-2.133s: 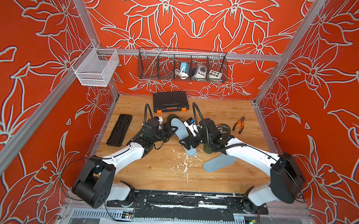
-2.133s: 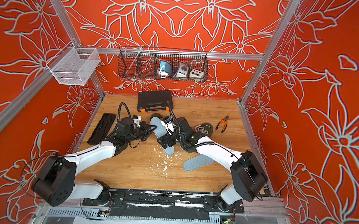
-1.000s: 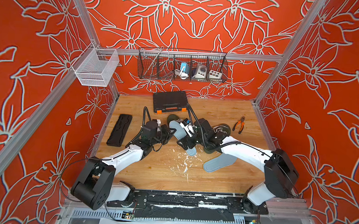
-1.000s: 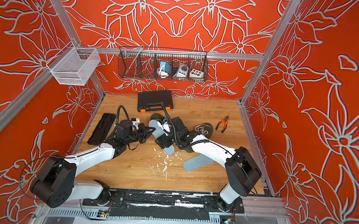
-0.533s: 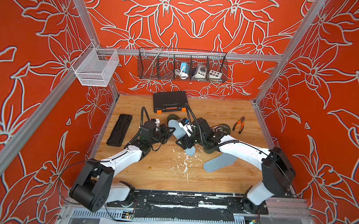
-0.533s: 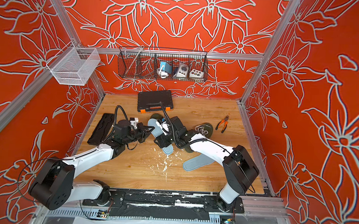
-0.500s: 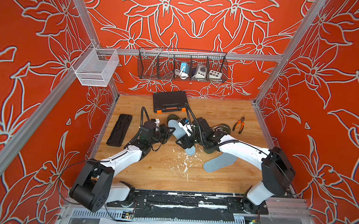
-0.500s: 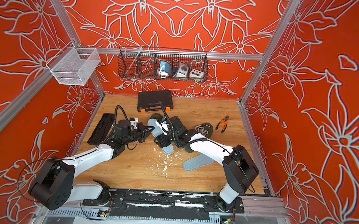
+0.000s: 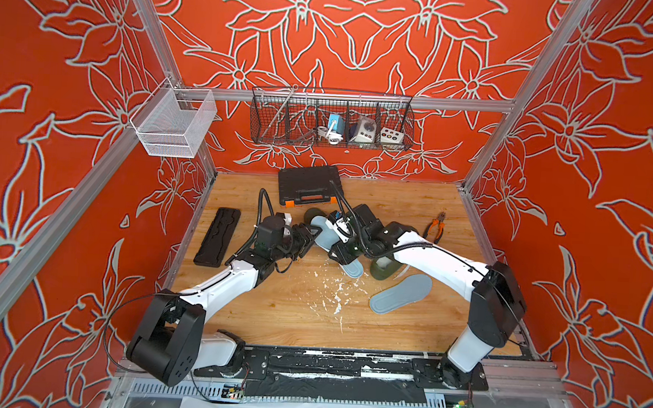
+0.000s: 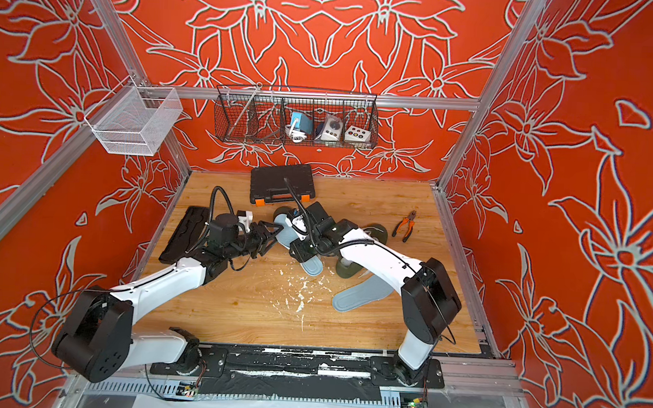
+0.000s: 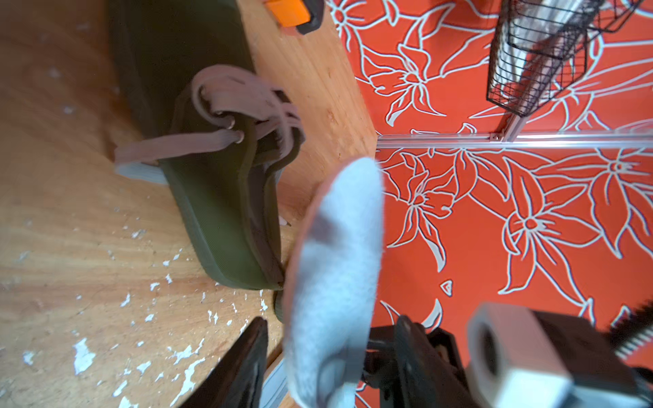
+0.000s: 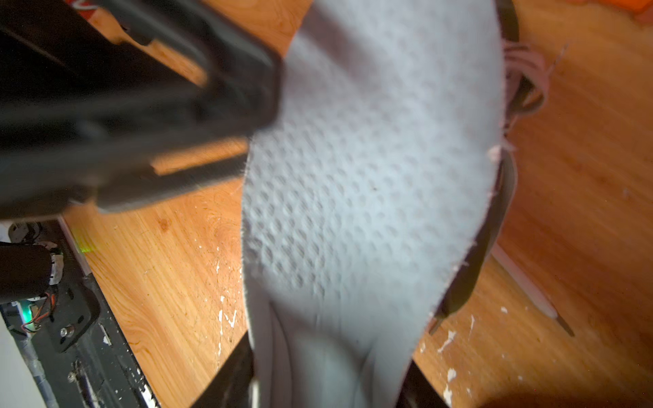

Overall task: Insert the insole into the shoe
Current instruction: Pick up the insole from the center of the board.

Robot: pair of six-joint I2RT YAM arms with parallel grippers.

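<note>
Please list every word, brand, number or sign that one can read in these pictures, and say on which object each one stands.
No text can be read in any view.
white button box in the wire basket: any labels are too small to read.
black tool case: no marking can be made out.
insole: only a dimpled pattern, no print.

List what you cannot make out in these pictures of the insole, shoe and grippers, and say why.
Shoe opening: right wrist view, the insole covers it.
Right gripper hold on the insole: same view, blurred, fingers cut off by the edge.
Other shoe middle: both top views, the right arm crosses it.
Basket contents: both top views, too small.
</note>
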